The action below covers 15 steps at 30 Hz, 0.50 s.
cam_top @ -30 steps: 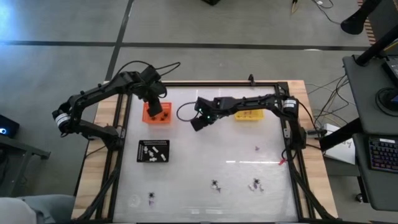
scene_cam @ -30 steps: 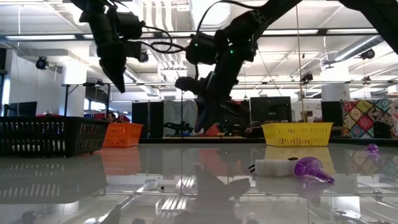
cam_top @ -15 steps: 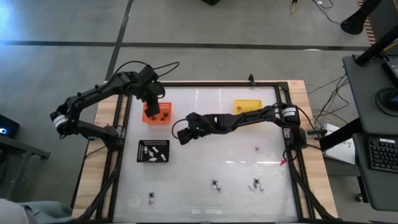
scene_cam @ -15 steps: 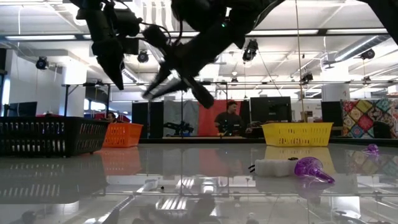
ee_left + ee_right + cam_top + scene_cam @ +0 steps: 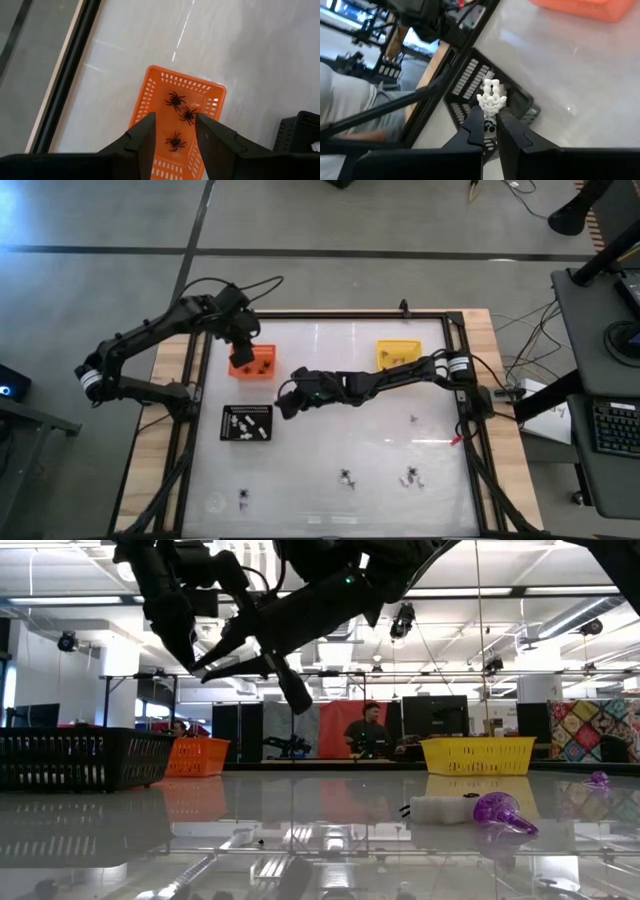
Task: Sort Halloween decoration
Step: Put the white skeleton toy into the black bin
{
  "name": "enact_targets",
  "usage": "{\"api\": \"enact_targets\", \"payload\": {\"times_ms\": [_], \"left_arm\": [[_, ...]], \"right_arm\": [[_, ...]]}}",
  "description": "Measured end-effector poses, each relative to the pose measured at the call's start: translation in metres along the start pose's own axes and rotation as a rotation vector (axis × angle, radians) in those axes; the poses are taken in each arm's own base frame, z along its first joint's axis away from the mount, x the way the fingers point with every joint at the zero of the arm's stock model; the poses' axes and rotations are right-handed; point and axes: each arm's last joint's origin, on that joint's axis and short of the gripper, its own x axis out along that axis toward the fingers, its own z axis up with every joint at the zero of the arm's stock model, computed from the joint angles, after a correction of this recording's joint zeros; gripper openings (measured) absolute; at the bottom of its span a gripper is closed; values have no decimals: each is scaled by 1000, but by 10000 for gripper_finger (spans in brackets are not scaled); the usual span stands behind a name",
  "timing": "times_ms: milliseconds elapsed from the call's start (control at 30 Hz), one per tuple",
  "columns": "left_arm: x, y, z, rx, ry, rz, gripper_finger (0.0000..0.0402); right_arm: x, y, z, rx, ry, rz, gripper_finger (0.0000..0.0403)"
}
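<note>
My right gripper [image 5: 284, 406] hangs over the right edge of the black tray [image 5: 228, 425] and is shut on a white, skeleton-hand trinket [image 5: 491, 97]. White trinkets lie in that tray. My left gripper [image 5: 175, 125] hovers open above the orange tray [image 5: 145, 90], which holds three black spiders [image 5: 175, 100]. More trinkets lie loose on the near half of the table: a black one [image 5: 346, 477], a purplish one [image 5: 410, 477], another [image 5: 243, 498] and a small one [image 5: 412, 418]. My right gripper pinches the white trinket's lower end [image 5: 490, 108] between its two fingertips. The fingers reach in from the table's right, slanting a little downward. The trinket sticks out past the fingertips, lifted clear above the black tray [image 5: 468, 80].
A yellow tray [image 5: 397, 355] stands at the far right of the table. In the low view a purple trinket [image 5: 497, 810] and a white one [image 5: 435, 808] lie near the front. A dark frame runs around the table edge [image 5: 200, 380]. A person sits in the room behind [image 5: 368, 735].
My right gripper has swung from the table's middle toward the left and near side, to the black tray, carrying the white trinket. It has tipped from pointing steeply down to nearly level. It has stayed shut.
</note>
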Motion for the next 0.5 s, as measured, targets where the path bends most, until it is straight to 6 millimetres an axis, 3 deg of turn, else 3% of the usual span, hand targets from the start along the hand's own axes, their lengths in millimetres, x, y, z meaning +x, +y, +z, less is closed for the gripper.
{"api": "enact_targets", "payload": {"times_ms": [500], "left_arm": [[-17,1,6,2,-69,26,120]], "right_arm": [[-1,20,-14,-29,66,154,13]]}}
